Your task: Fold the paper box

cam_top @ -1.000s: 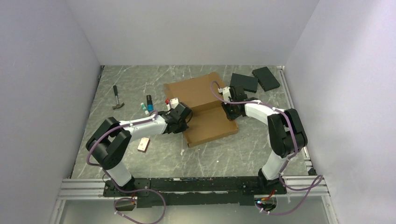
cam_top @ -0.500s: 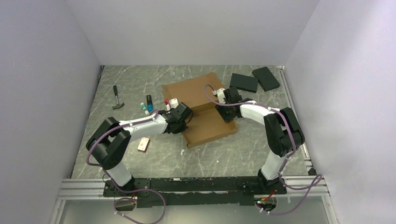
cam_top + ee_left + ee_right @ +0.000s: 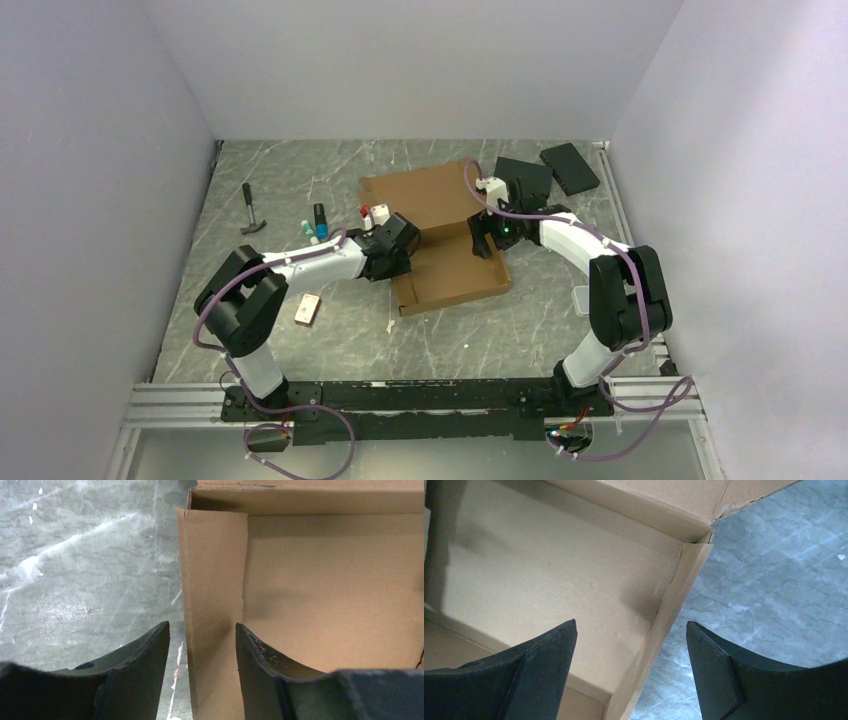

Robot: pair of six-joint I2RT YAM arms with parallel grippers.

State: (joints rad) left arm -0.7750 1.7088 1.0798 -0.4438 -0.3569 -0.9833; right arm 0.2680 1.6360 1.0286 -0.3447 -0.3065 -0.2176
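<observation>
The paper box (image 3: 445, 265) lies open in the middle of the table, a shallow brown cardboard tray with its lid panel (image 3: 420, 195) spread flat behind it. My left gripper (image 3: 400, 247) is at the box's left wall. In the left wrist view the gripper (image 3: 202, 625) is open, straddling that upright wall (image 3: 212, 580), with a gap on the outer side. My right gripper (image 3: 486, 236) is at the right wall. In the right wrist view the gripper (image 3: 631, 622) is wide open, and the wall (image 3: 671, 605) stands between the fingers untouched.
Two black slabs (image 3: 523, 175) (image 3: 570, 167) lie behind the right arm. On the left are a hammer (image 3: 250, 210), small bottles (image 3: 318, 222) and a small block (image 3: 308, 309). A pale tray (image 3: 583, 298) shows beside the right arm. Walls enclose three sides.
Both grippers have opened. The left one released the box's left wall. The right arm rose a little, and the box turned slightly.
</observation>
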